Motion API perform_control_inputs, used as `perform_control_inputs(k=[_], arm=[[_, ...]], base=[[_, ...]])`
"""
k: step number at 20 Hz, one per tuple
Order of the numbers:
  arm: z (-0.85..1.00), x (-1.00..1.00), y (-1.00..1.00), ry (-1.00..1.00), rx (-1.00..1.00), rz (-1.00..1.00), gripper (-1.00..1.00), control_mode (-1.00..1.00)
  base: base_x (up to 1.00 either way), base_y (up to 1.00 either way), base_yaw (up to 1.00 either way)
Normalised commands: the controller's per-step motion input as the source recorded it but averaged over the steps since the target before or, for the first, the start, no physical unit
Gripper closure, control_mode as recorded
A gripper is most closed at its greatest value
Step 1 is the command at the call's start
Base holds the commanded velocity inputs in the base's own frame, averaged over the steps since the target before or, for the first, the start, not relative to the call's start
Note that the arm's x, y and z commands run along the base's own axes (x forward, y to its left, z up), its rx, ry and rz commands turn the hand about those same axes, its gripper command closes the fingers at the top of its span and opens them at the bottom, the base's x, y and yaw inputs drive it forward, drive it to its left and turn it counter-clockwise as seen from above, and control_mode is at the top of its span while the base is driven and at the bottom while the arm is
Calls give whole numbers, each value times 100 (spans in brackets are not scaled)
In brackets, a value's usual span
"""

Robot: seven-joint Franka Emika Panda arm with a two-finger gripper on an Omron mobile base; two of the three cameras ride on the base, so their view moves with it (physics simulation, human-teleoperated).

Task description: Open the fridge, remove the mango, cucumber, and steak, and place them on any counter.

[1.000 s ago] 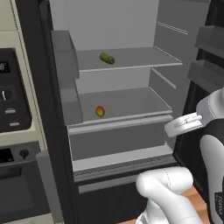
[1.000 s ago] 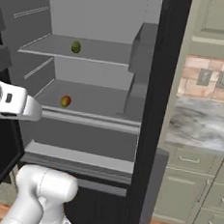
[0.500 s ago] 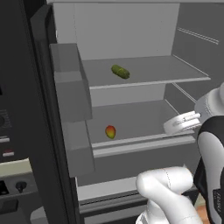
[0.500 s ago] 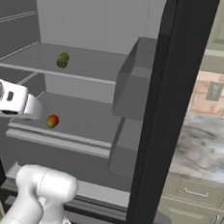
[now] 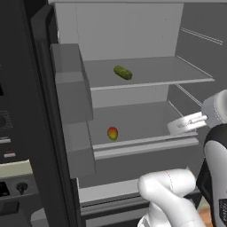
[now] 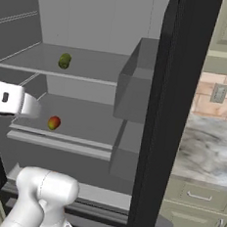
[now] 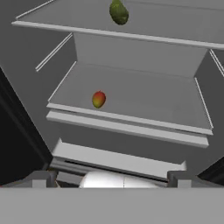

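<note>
1. Fridge (image 5: pixel 133 35) doors stand open, so step 1 looks done.
2. Mango (image 5: pixel 112 133) on lower shelf, cucumber (image 5: pixel 123 72) on upper shelf; steak not seen.
3. Claw (image 7: pixel 113 177) spread wide, empty, w/ nothing on bench (image 6: pixel 208 149) yet.

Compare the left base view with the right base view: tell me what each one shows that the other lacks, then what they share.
Left base view alone: a black oven panel with a knob at its left edge.

Right base view alone: the marbled counter over sage green cabinets, and a tiled wall with outlets.

Both: the open fridge, the cucumber on the upper shelf, the mango on the shelf below, and the white arm.
</note>
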Motion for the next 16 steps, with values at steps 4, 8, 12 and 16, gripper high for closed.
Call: perform_control_inputs(k=[4, 8, 12, 16], arm=[[37, 21, 4, -23, -3, 0, -100, -100], [49, 40, 12, -7, -2, 0, -100, -100], [18, 77, 8, 2, 0, 0, -100, -100], [3, 62, 3, 2, 0, 0, -100, -100]], base=[[0, 0, 0], [0, 0, 0], [0, 0, 0], [0, 0, 0]])
